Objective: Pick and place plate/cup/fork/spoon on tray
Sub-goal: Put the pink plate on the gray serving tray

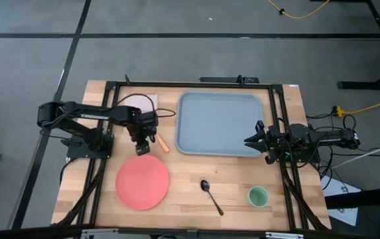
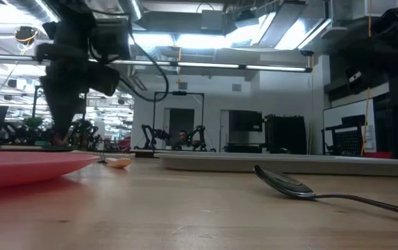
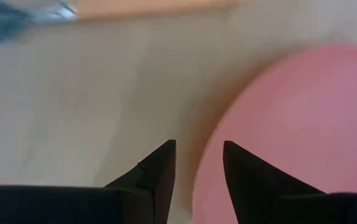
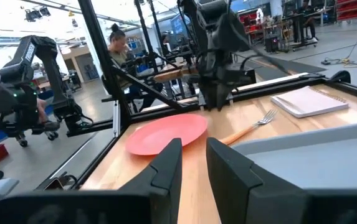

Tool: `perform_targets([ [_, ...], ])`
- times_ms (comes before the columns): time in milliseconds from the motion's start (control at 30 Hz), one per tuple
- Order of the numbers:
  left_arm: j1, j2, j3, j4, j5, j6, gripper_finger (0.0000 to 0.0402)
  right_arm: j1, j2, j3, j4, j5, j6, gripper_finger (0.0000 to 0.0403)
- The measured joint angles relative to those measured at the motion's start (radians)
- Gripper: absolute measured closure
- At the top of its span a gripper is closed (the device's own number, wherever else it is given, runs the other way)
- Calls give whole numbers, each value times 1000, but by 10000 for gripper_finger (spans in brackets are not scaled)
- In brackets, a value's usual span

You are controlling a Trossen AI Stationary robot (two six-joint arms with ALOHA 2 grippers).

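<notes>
Plate [image 1: 142, 182] flat on tabletop [image 1: 196, 199], front-left, outside tray [image 1: 219, 123].

High view: your left tool [image 1: 141, 150] at plate's far rim; fork [image 1: 162, 144] just beside it, near tray's left edge. Spoon [image 1: 211, 196] and cup [image 1: 258, 196] on tabletop, front of tray. Right tool [image 1: 250, 141] over tray's right side.

Low view: plate [image 2: 32, 165] left, spoon [image 2: 289, 185] right.

Left wrist: left tool [image 3: 197, 163] fingers apart, straddling plate [image 3: 303, 124] edge, not clamped.

Right wrist: right tool [image 4: 192, 152] fingers apart, empty; you see plate [image 4: 167, 132], fork [image 4: 250, 127], notepad [image 4: 308, 101], person [image 4: 121, 46] behind.
</notes>
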Motion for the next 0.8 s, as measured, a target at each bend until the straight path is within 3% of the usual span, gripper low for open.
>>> perform_targets([
  [167, -15, 13, 0, 55, 53, 19, 275, 0, 0, 0, -8, 0, 4, 324],
  [267, -42, 13, 0, 89, -34, -23, 275, 0, 0, 0, -19, 1, 25, 324],
  [433, -91, 13, 0, 98, -195, 30, 275, 0, 0, 0, -27, 1, 25, 324],
  [667, -135, 13, 0, 102, -180, 20, 275, 0, 0, 0, -28, 1, 25, 324],
  [800, -164, 13, 0, 109, -112, -9, 275, 0, 0, 0, -28, 1, 26, 324],
])
